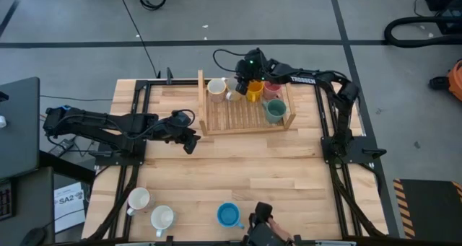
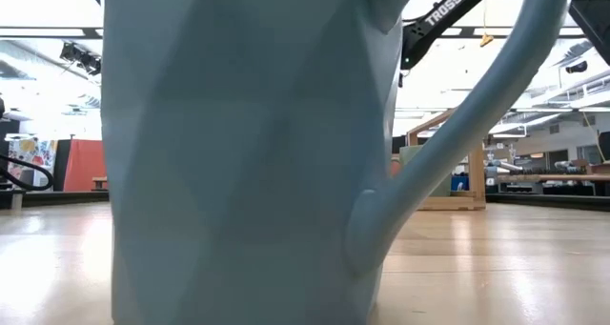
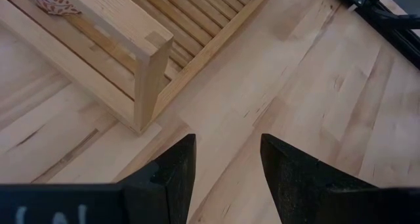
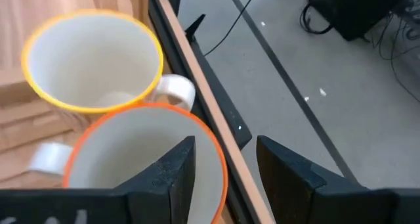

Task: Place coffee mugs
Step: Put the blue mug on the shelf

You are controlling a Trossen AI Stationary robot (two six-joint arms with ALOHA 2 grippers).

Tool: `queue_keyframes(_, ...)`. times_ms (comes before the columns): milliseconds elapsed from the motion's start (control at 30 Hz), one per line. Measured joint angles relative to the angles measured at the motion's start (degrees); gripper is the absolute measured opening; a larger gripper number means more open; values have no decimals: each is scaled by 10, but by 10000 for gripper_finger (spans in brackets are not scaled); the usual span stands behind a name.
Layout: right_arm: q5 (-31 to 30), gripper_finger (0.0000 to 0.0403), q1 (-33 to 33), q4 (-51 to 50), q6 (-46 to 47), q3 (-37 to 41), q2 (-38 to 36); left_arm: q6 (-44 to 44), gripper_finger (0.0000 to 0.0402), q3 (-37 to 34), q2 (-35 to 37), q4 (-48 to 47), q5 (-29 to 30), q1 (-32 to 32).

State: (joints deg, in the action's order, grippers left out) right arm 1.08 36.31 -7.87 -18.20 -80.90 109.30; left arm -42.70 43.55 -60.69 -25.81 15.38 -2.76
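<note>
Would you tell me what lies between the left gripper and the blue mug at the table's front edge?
Only bare wooden table: in the high view nothing sits between the left gripper and the blue mug.

Table pale matt wood; slatted rack bare wood; blue mug smooth, faceted, satin glaze.

left arm stretched well above the table, left gripper just off the wooden rack near-left corner, fingers apart, right arm reaching over the rack's far side, right gripper fingers apart
</note>
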Motion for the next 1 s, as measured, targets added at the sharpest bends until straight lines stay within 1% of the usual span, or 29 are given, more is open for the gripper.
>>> queue_keyframes(133, 0, 167, -7, -2, 0, 0, -26, 0, 176, 0, 0, 0, 0, -1)
queue_keyframes(333, 6, 167, -34, -22, 9, 0, -91, 0, 176, 0, 0, 0, -1, -1)
queue_keyframes(400, 24, 166, -50, -33, 36, 0, -114, 0, 176, 0, 0, 0, -1, -1)
queue_keyframes(500, 70, 166, -81, -45, 95, 0, -149, 0, 176, 0, 0, 0, -1, -1)
queue_keyframes(633, 145, 166, -132, -67, 158, 0, -190, 1, 176, 0, 0, 0, -5, -1)
queue_keyframes(767, 198, 166, -195, -86, 202, 0, -217, 29, 176, 0, 0, 3, -42, -1)
queue_keyframes(900, 200, 165, -271, -104, 242, 0, -224, 30, 176, 0, 0, 3, -89, -1)
queue_keyframes(1000, 197, 165, -329, -107, 269, 0, -224, 30, 176, 0, 0, 3, -110, -1)
